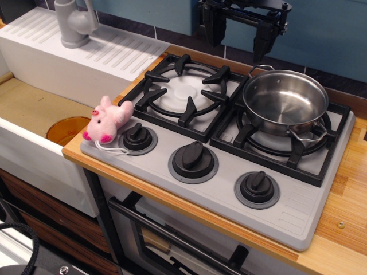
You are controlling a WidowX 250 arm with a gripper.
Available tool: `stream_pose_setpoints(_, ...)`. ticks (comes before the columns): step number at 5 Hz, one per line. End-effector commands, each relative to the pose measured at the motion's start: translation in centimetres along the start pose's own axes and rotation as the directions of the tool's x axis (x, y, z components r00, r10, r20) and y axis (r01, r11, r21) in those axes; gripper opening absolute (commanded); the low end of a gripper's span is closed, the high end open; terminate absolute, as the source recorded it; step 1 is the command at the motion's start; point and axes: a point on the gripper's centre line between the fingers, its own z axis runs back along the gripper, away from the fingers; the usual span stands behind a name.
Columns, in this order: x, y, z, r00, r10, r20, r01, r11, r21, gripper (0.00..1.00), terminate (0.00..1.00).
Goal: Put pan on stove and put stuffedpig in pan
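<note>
The shiny steel pan (285,102) sits on the right burner grate of the grey stove (298,209), empty, with wire loop handles at its back and front. The pink stuffedpig (107,120) lies on the stove's front left corner, against the left black knob (137,137), its white string trailing in front. My black gripper (239,41) hangs open and empty at the top of the view, above and behind the pan's back left rim, clear of it.
The left burner grate (184,91) is bare. A white sink (34,109) with a grey tap (74,23) lies to the left, with an orange disc (66,129) in its basin. Wooden counter (350,189) borders the stove on the right. A blue wall stands behind.
</note>
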Motion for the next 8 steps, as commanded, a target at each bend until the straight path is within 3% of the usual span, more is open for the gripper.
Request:
stream_pose_setpoints(1,0.0,0.0,0.0,1.0,0.0,0.0,0.0,1.0,0.0,1.0,0.0)
stream_pose_setpoints(4,1.5,-1.1,-4.5,0.994,-0.002,0.11,0.004,1.0,-0.012,1.0,0.0)
stream_pose_setpoints(7,1.7,-1.4,-5.8,0.995,0.011,0.096,-0.012,1.0,0.008,1.0,0.0)
stream_pose_setpoints(8,1.8,-1.6,-5.7,0.997,0.022,0.069,-0.022,1.0,0.001,0.0,0.0)
